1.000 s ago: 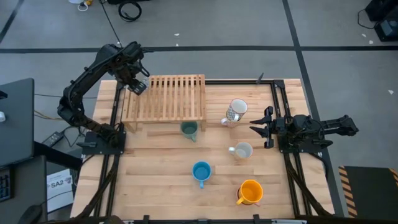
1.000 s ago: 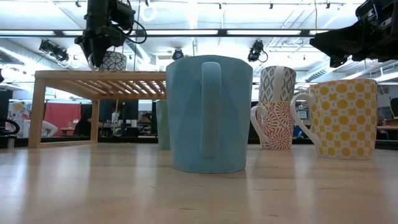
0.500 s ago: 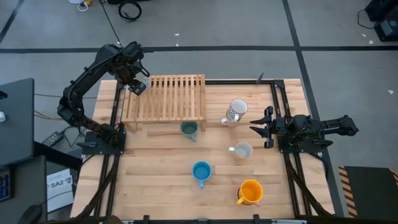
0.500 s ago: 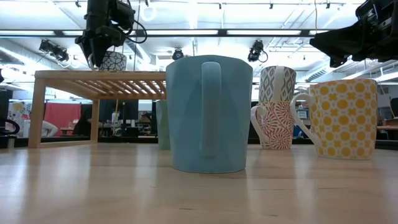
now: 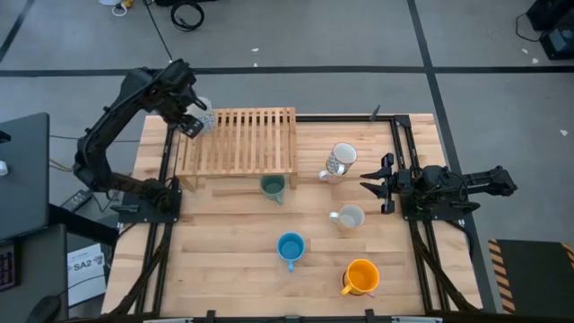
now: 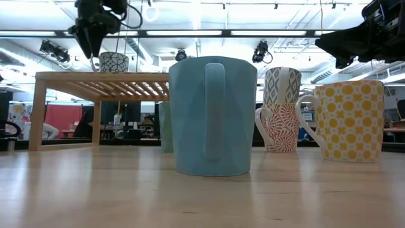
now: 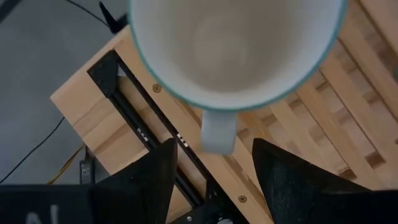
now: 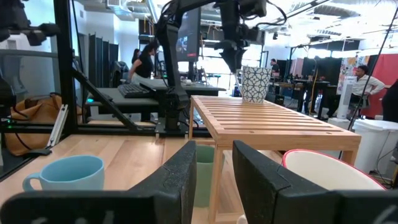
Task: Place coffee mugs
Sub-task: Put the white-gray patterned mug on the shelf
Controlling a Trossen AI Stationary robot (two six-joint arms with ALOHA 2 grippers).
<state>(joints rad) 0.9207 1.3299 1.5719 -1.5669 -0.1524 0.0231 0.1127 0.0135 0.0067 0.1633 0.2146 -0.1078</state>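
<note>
A white mug with a dark pattern (image 5: 205,118) (image 6: 114,61) stands upright on the far left corner of the slatted rack (image 5: 242,142). My left gripper (image 5: 186,123) (image 6: 88,39) hovers open just left of and above it. In the left wrist view its fingers stand either side of the mug's handle (image 7: 217,132) without touching. On the table stand the green mug (image 5: 273,187), blue mug (image 5: 290,247), orange mug (image 5: 360,276), cream mug (image 5: 350,217) and a patterned white mug (image 5: 341,161). My right gripper (image 5: 372,186) waits open at the right edge.
The rack (image 6: 101,79) stands on legs over the table's far left part, and the green mug sits at its near edge. Black rails (image 5: 404,152) run along both sides of the table. The near left part of the table (image 5: 215,260) is bare wood.
My left gripper has let go of the patterned mug, drawn back toward the table's left edge and risen a little. The mug stays upright on the rack's far left corner, now partly uncovered in the high view.
</note>
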